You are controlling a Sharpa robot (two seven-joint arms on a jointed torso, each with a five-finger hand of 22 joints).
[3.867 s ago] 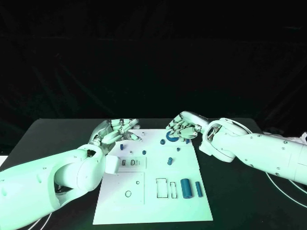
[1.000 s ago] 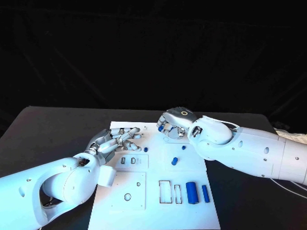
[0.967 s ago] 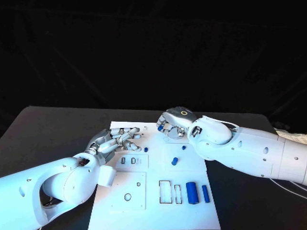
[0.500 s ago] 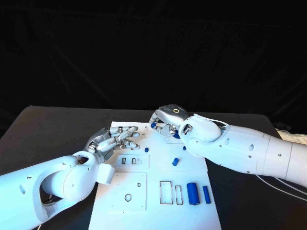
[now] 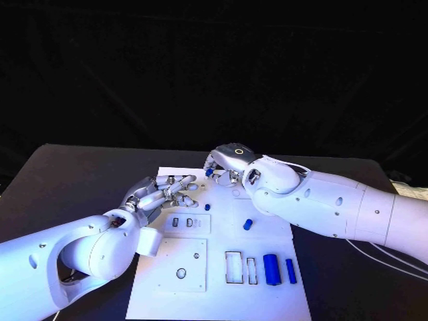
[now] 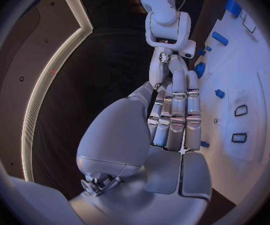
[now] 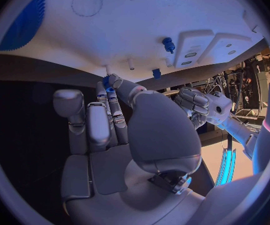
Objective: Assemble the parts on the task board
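A: Shifted since prev. frame: right hand (image 5: 226,166) carried further over task board's (image 5: 219,294) far edge, small blue part (image 7: 107,83) pinched at fingertips.

B: Left hand (image 5: 166,190)? Fingers pressed together, nothing held. Insertion step judged underway; alignment over white peg needed next.

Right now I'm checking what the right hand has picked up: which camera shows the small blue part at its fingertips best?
The right wrist view: the small blue part sits at the right hand's fingertips, close but partly hidden by the thumb. In the head view only a blue speck shows beside that hand. The left wrist view shows that hand far off, with blue near it that cannot be told apart.
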